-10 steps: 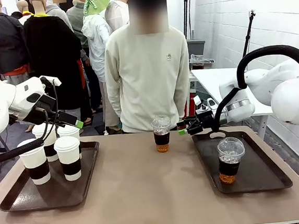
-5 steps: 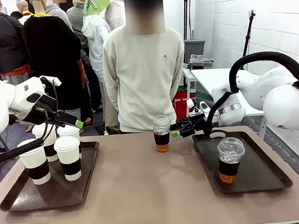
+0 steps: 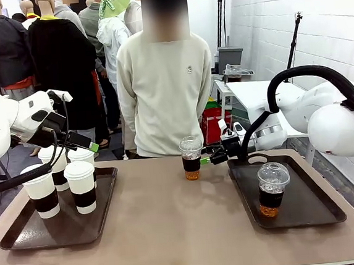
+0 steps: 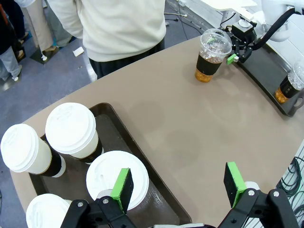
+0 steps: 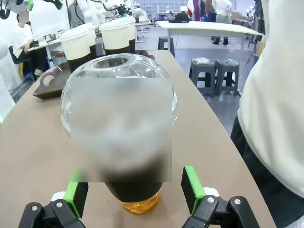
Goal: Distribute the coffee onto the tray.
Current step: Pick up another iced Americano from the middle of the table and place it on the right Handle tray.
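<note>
A: Front view first. Where is your right hand [image 3: 205, 160]?

B: Level with the iced cup [image 3: 191, 158] near the far edge of the worktop [image 3: 173, 226], in front of the person [image 3: 164, 90]. My jaws are spread wide and hold nothing; the green pads sit just beside the cup's right flank. A second iced cup [image 3: 273, 189] stands on the right tray [image 3: 317, 210]. The paper cups [image 3: 81, 187] are grouped on the left tray [image 3: 25, 236], where my left hand [image 3: 82, 142] hovers above them.

A: And from the left wrist?

B: My left hand [image 4: 178, 184] is released, pads well apart, empty. One pad hangs over a white lid [image 4: 114, 178], the other over bare worktop. Four paper cups crowd that tray's end. Far off, the iced cup [image 4: 212, 61] has my right hand [image 4: 232, 58] at its side.

A: Right wrist?

B: The iced cup [image 5: 124, 142] stands between my open pads [image 5: 192, 188], close in, untouched as far as I can tell. To do this well, I'd push in until the pads straddle the dark band below the dome, centre, then close gently; thin plastic buckles, and liquid could escape through the hole in the lid. Lift straight, keep it upright, set it on the right tray clear of the other cup.

A: Any writing?

B: None legible. The cup's face is blurred, the sleeves are plain, and the person's small chest emblem is too tiny to read.
</note>
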Motion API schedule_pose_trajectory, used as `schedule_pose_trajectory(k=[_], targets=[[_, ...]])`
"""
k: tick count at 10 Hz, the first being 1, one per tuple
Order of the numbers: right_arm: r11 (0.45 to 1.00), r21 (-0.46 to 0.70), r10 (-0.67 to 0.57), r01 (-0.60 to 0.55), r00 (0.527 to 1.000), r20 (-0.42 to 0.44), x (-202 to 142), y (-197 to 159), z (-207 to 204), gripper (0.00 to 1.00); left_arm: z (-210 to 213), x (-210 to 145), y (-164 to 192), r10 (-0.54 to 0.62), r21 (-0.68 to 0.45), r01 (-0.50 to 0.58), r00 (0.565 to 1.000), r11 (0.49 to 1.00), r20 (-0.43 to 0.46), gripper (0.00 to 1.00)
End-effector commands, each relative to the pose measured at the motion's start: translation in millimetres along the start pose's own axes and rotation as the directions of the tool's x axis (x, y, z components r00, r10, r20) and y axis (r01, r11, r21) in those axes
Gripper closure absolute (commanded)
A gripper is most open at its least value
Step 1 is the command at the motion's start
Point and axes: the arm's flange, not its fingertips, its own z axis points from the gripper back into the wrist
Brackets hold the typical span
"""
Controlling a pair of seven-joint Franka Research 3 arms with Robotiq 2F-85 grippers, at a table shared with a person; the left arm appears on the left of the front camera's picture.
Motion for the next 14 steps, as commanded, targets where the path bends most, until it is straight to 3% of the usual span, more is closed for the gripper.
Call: schedule_pose_trajectory(k=[1,11,12,14], targets=[[1.000,0.016,-0.007,0.007,1.000,0.010,3,-9,-8,0.00,0,-1,2,-0.002,-0.004,0.002,1.000,1.000,-0.002,0.00],[0.994,0.107,-0.035,0.035,0.999,-0.005,0,-16,-40,0.00,0,-1,2,-0.002,-0.004,0.002,1.000,1.000,-0.002,0.00],[0.993,0.101,-0.056,0.056,0.998,-0.002,0,-16,-39,0.20,0,-1,2,-0.002,-0.004,0.002,1.000,1.000,-0.002,0.00],[0.993,0.108,-0.046,0.046,0.999,-0.004,0,-15,-38,0.20,0,-1,2,-0.002,-0.004,0.002,1.000,1.000,-0.002,0.00]])
